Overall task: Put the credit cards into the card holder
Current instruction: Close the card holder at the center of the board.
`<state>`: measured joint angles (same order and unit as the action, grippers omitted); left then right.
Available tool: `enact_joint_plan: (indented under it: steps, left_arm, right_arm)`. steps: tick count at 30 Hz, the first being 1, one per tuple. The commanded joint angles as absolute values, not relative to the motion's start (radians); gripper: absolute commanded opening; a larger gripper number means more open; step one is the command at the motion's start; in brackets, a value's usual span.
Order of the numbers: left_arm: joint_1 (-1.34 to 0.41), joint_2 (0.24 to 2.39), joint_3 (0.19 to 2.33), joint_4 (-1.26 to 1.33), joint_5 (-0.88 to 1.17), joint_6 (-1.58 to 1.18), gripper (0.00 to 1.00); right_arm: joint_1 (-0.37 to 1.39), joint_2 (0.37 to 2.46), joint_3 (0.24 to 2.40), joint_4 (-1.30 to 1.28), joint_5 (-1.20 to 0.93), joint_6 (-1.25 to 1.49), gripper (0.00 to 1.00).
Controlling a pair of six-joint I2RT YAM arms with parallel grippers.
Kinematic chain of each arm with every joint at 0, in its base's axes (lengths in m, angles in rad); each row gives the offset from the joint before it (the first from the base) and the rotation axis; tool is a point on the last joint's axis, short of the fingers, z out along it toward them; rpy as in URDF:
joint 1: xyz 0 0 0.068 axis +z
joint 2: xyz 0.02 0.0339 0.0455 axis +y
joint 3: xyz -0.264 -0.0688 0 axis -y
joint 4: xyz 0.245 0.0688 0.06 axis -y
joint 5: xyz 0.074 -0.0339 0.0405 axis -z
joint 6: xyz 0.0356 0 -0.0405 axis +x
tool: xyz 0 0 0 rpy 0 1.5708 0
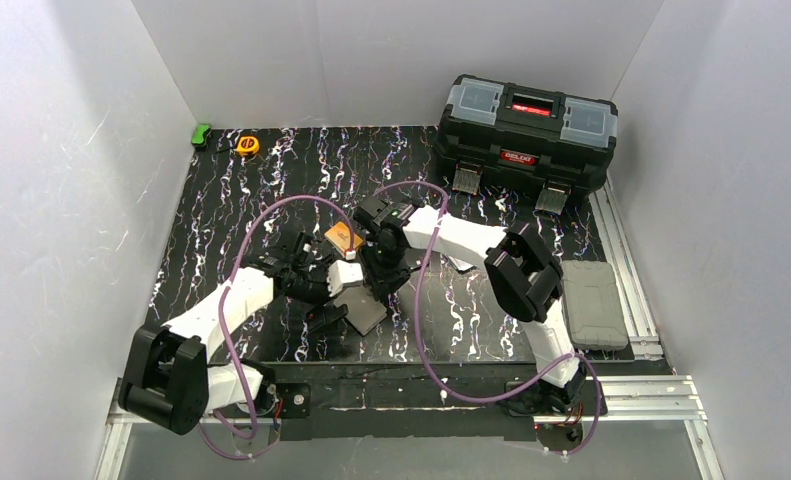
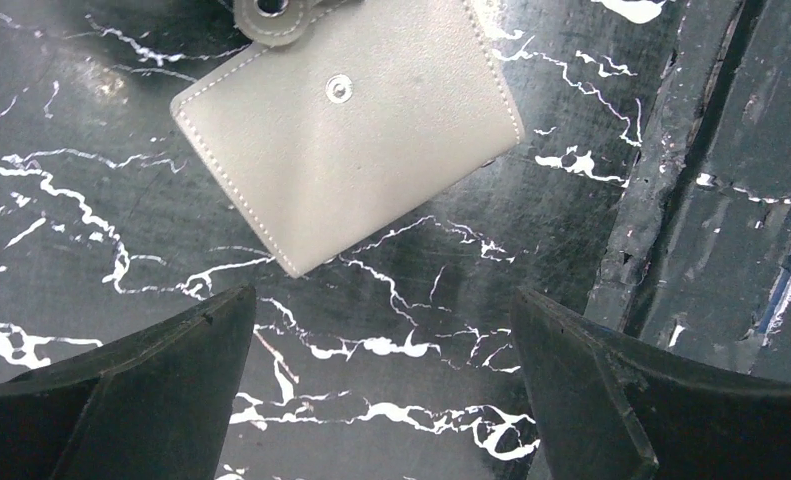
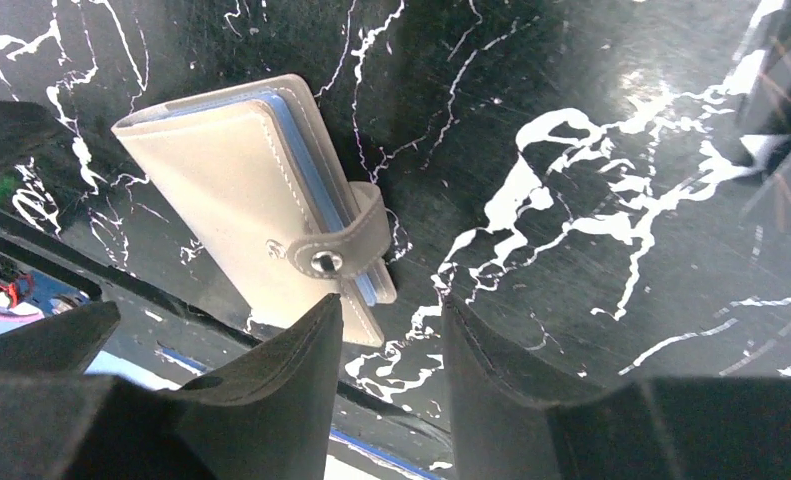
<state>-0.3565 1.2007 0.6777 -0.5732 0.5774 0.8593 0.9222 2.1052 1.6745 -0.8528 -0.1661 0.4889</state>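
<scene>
The card holder (image 3: 251,210), unsnapped, lies flat on the tabletop (image 3: 571,120) just beyond the tips of the right fingers (image 3: 271,380), which stand narrowly apart gripping nothing, and ahead of the left fingers (image 2: 151,390), spread wide and empty.

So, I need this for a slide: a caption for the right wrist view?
Right hand, fingers apart and empty, close to the unsnapped card holder on the black marbled table.

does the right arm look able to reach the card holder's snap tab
Probably yes: the card holder lies just ahead of the right hand, its snap tab facing up, nothing between them.
</scene>
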Motion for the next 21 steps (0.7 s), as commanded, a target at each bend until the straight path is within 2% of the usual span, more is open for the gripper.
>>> enact_joint_plan:
  steps: [1, 5, 10, 15, 21]
  left_arm:
    - [-0.398, 1.226, 0.689, -0.541, 0.603, 0.870, 0.98]
    - [-0.423, 1.257, 0.694, -0.522, 0.585, 0.885, 0.98]
    - [-0.439, 1.308, 0.696, -0.484, 0.578, 0.914, 0.98]
    - [-0.445, 1.312, 0.704, -0.448, 0.542, 0.892, 0.82]
    - [-0.433, 1.275, 0.750, -0.520, 0.532, 0.851, 0.82]
  right_arm:
    - [0.919, 2.026, 1.690, -0.867, -0.080, 0.451, 0.48]
    - [0.920, 2.018, 1.712, -0.867, -0.058, 0.434, 0.48]
    - [0.922, 2.002, 1.682, -0.821, -0.126, 0.428, 0.55]
    - [0.922, 2.013, 1.674, -0.781, -0.184, 0.459, 0.57]
    - [0.928, 2.055, 1.702, -0.778, -0.174, 0.509, 0.58]
